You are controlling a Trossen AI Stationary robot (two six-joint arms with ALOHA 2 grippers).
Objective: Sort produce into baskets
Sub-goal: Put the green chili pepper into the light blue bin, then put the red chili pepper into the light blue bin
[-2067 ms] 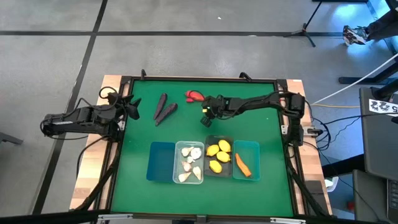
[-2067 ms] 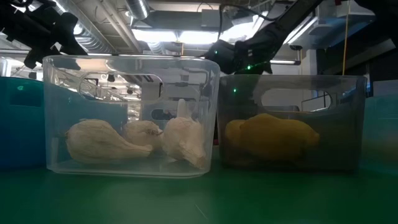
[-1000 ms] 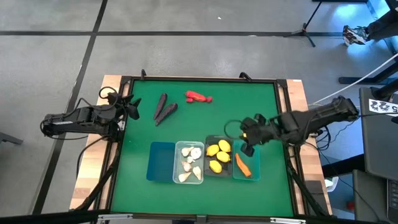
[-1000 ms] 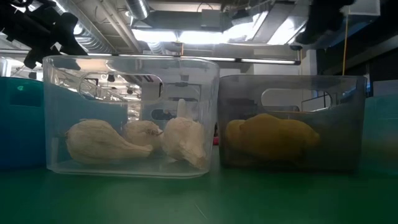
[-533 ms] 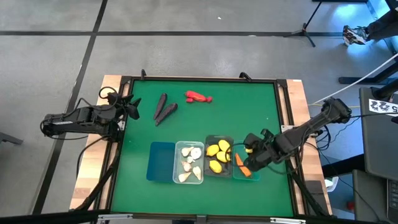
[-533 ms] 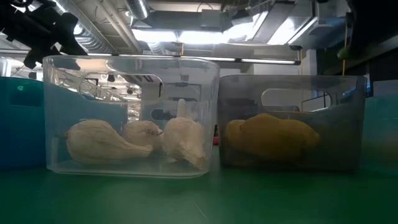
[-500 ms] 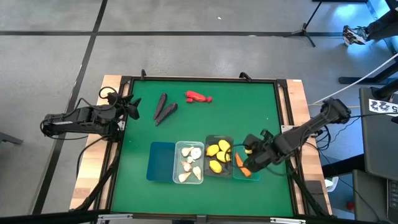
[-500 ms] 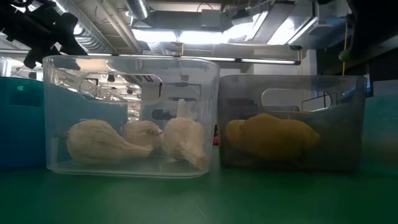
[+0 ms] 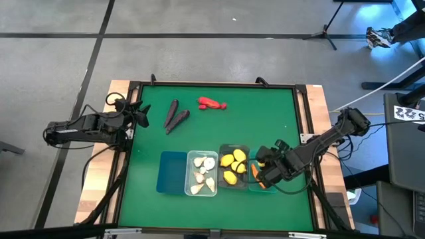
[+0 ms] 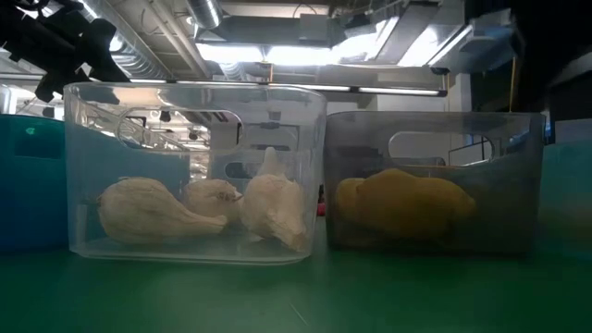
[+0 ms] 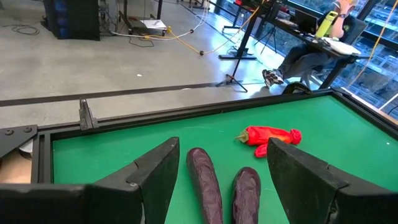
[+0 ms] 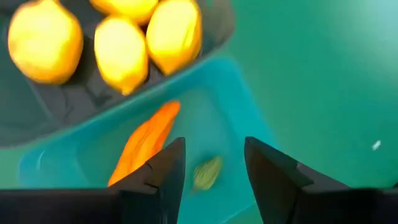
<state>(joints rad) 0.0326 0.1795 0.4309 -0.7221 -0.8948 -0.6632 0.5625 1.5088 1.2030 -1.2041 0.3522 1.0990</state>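
Lower right of the high view: right gripper (image 9: pixel 261 174) hangs over the teal rectangular plastic bin (image 9: pixel 271 158), fingers parted, gripping nothing. Its wrist view shows a long orange carrot-like piece (image 12: pixel 146 140) and a small yellow-green piece (image 12: pixel 207 172) lying in that bin, only the small one between the finger tips. Left gripper (image 9: pixel 141 114) waits at the table's left edge, fingers spread wide, empty.

Counts, high view: four bins in a row at lower centre – blue (image 9: pixel 172 172), clear (image 9: pixel 188 174), dark grey (image 9: pixel 225 149), teal. Clear: several whitish garlic bulbs (image 9: pixel 202 174), exact count unclear. Grey: four yellow lemons (image 9: pixel 233 164). Upper centre of the green table (image 9: pixel 265 119): two dark purple elongated pieces (image 9: pixel 175 115), one red pepper (image 9: pixel 212 103).
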